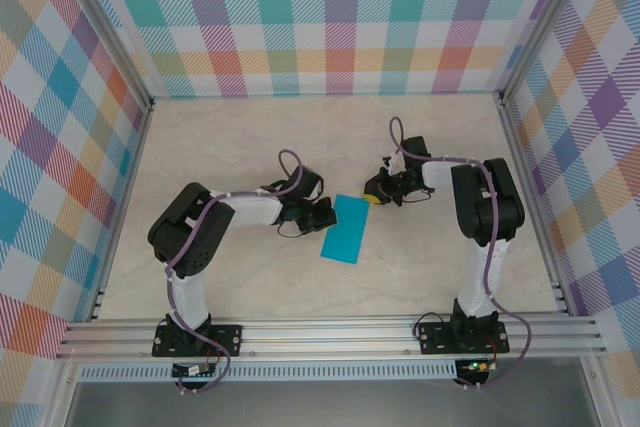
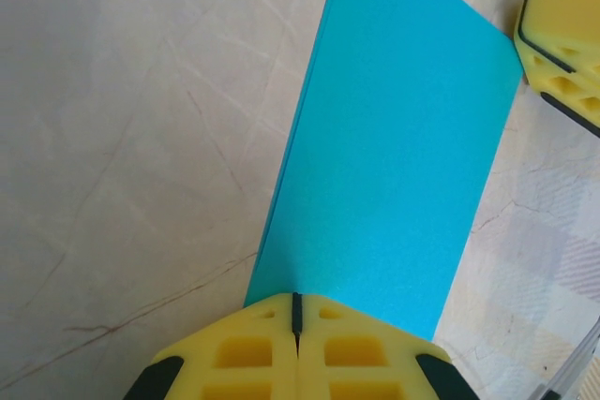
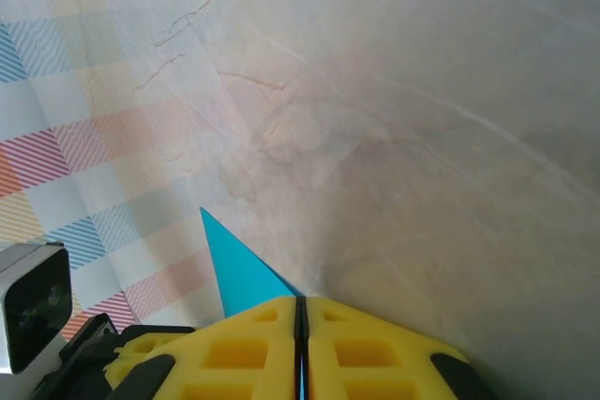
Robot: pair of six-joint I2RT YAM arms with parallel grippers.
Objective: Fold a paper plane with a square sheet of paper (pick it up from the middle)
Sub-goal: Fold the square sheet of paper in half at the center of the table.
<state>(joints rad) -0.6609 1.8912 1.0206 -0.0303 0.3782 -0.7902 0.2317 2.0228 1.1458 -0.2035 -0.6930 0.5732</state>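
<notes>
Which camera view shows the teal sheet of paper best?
Top external: the teal sheet of paper shows its full narrow rectangular shape lying on the table. Left wrist shows most of it, cropped at the top; right wrist shows one pointed corner.

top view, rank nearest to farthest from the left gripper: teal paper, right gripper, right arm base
1. teal paper, pressed under the left gripper, just to its right
2. right gripper, at the paper's far right corner
3. right arm base, near table edge, right side
</notes>
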